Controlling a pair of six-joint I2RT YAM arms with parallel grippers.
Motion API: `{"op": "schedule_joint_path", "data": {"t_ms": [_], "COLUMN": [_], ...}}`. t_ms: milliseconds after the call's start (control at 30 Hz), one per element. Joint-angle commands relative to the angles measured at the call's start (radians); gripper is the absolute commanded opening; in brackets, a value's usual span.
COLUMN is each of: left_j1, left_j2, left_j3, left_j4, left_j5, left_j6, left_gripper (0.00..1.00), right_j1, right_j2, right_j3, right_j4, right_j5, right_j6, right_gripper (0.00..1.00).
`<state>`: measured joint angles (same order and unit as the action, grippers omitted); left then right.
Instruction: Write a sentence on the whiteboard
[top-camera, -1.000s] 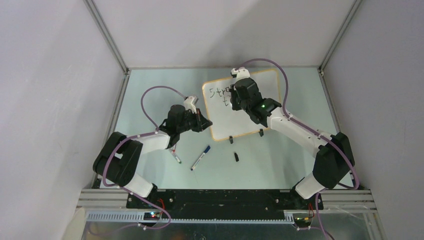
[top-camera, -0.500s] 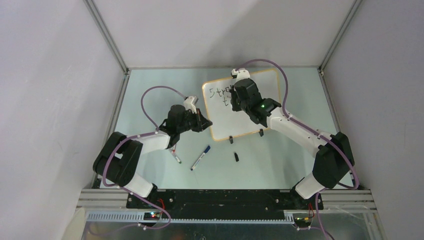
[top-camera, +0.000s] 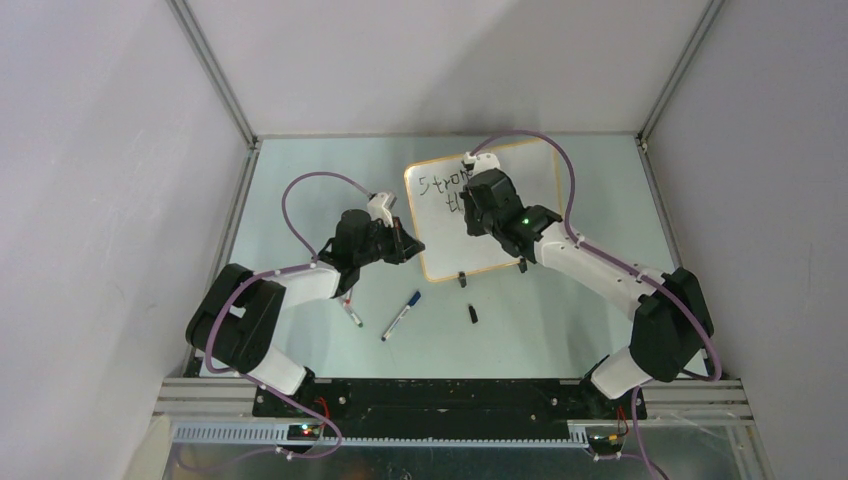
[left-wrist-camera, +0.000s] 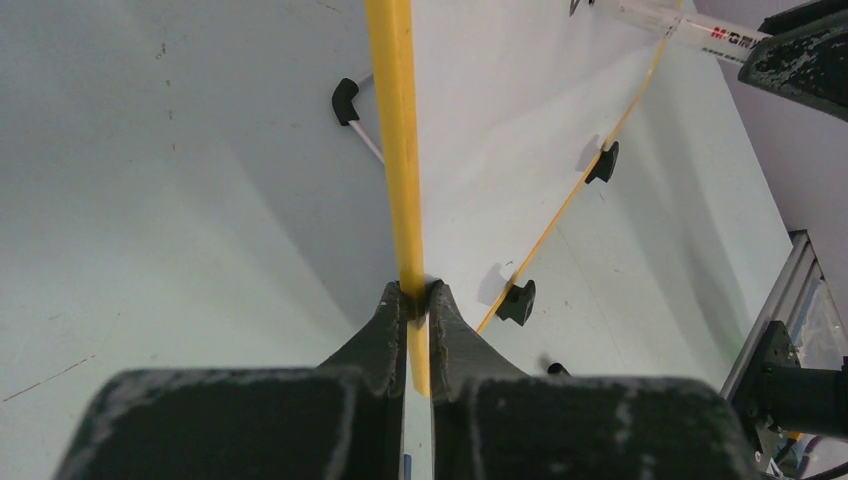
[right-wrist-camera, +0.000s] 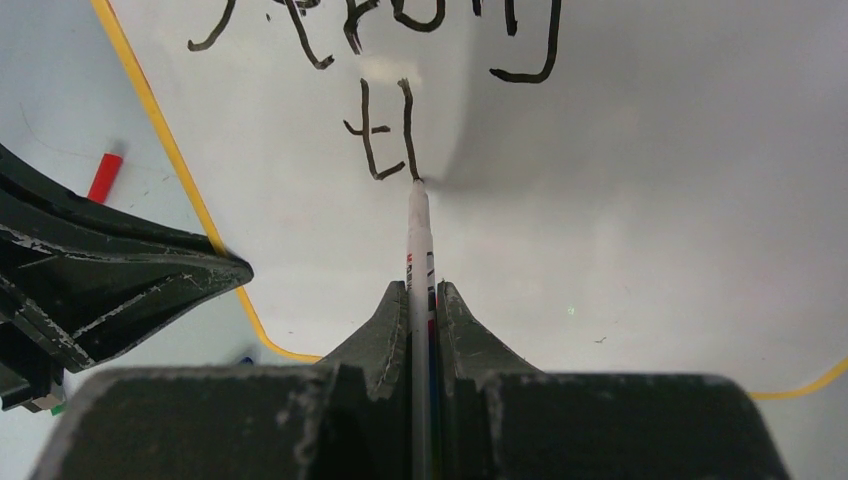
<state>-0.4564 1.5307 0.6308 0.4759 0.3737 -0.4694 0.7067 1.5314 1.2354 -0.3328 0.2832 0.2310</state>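
Right end effector clamped on marker; its long axis runs straight out from fingers, tip touching whiteboard at second line of sentence. Left end effector pinches board's yellow rim.

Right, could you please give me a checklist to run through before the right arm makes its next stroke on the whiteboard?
1. Right tool shut on the slim white marker pen: ok.
2. Marker tip touching the glossy white rectangular whiteboard: ok, it appears to sit at the foot of the last stroke.
3. Left tool clamped on the board's orange-yellow rim: ok.
4. Black handwritten lettering unsmeared: ok; the second line is only just begun.
5. Bare board to the right of the tip in the right wrist view, for more letters: ok.
6. Ink left in the marker: cannot tell.
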Motion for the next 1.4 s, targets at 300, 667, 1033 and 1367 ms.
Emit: {"op": "schedule_joint_path", "data": {"t_ms": [300, 667, 1033, 1367], "left_j1": [-0.016, -0.019, -0.019, -0.019], "left_j2": [-0.013, -0.012, -0.015, -0.017], "left_j3": [0.025, 0.026, 0.026, 0.025], "left_j4": [-0.035, -0.037, -0.04, -0.039], "left_j5": [-0.027, -0.028, -0.031, -0.03], "left_j6": [0.054, 0.055, 0.057, 0.058], "left_gripper": [0.0, 0.0, 0.0, 0.0], "right_j1": [-0.005, -0.021, -0.025, -0.035], "right_j2": [-0.031, 0.001, 0.02, 0.023], "right_j3": [-0.019, 0.048, 0.095, 0.106], "right_j4": [0.038, 0.034, 0.023, 0.012], "right_j5": [0.003, -0.024, -0.025, -0.004], "right_j6": [-0.007, -0.012, -0.021, -0.024], "right_gripper": [0.0, 0.0, 0.0, 0.0]}}
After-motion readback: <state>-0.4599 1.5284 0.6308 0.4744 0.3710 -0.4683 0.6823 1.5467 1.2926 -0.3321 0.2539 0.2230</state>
